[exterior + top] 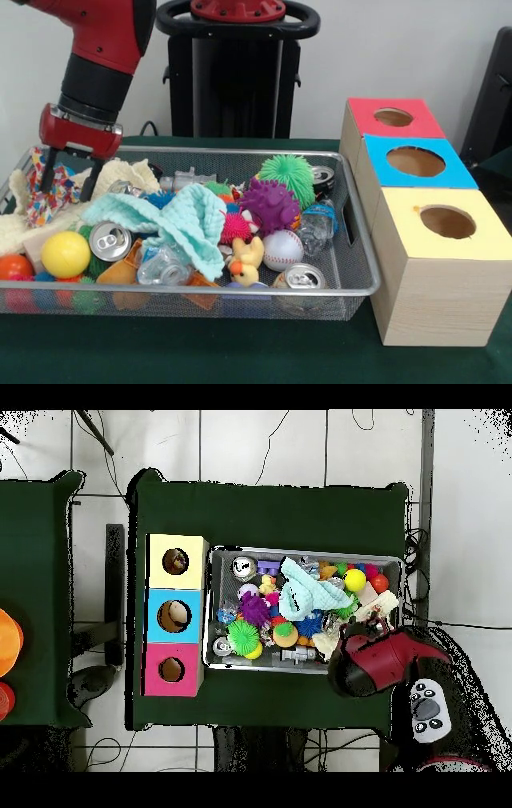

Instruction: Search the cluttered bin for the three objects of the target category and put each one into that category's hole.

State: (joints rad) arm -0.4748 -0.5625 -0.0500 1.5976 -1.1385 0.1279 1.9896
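1. The red and black arm is reaching down over the far left corner of the wire bin (364, 264) in the front view. The hand (68, 178) is hanging just inside that corner with its two dark fingers (47, 171) standing apart and holding nothing.
2. The fingertips are sitting just above a patterned cloth (42, 200) and beside a cream knitted cloth (128, 174).
3. The bin is resting on the green worktop (240, 356) and is holding mixed clutter: a mint cloth (188, 224) draped across the middle, a yellow ball (66, 254), an orange ball (14, 266), a baseball (282, 250), a purple spiky ball (270, 205), a green spiky ball (287, 175), a yellow duck toy (247, 262), a crushed clear bottle (318, 224), and three drink cans (110, 240) (301, 278).
4. Three wooden boxes are standing in a row just beside the bin's right end: a red-topped box (392, 120) farthest, a blue-topped box (416, 162) between, and a yellow-topped box (442, 228) nearest. Each is showing one round hole in its top.
5. In the overhead view, the arm is covering one corner of the bin, and the boxes are lined along the opposite end.
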